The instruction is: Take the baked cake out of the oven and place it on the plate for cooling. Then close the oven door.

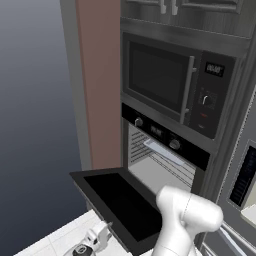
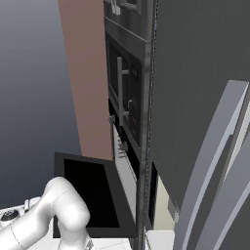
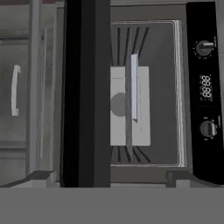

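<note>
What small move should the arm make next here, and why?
Probably reach forward into the oven toward the tray on the rack. The oven door already lies open and flat, and the gripper, seen in the hand view, is open, empty and facing the cavity from outside. A round shape sits on the tray; whether it is the cake is unclear.

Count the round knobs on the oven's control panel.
2. One knob sits at one end of the oven panel, the other knob at the far end, with the display between them.
</note>
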Available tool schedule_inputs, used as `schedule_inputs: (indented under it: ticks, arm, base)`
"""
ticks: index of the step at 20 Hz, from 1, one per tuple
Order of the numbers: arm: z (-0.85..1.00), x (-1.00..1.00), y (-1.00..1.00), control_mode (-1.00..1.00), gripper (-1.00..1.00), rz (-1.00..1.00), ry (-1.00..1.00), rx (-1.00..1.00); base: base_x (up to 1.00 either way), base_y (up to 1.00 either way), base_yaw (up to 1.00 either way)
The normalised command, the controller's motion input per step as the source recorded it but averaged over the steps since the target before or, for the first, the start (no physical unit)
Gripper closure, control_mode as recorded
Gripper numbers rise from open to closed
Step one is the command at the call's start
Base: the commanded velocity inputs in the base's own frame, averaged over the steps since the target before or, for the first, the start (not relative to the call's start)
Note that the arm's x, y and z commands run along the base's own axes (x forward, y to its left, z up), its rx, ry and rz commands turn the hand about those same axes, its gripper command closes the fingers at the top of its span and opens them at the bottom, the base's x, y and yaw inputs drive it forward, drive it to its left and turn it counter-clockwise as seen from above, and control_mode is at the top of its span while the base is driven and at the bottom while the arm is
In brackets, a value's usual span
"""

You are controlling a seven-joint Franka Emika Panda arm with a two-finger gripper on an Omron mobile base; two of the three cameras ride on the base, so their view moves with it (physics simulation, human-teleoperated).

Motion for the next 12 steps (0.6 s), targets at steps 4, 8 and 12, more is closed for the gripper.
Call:
schedule_inputs:
  ticks: [4, 8, 12]
  arm:
    - [-0.46, 0.08, 0.67, -1.0, -1.0, -0.1, -0.1, -0.17]
    - [-0.56, 0.18, 0.66, -1.0, -1.0, -0.11, -0.12, -0.19]
    - [-0.71, 0.37, 0.61, -1.0, -1.0, -0.14, -0.13, -0.24]
  base:
    - [0.0, 0.0, 0.0]
    - [0.0, 0.0, 0.0]
    - [0.0, 0.0, 0.0]
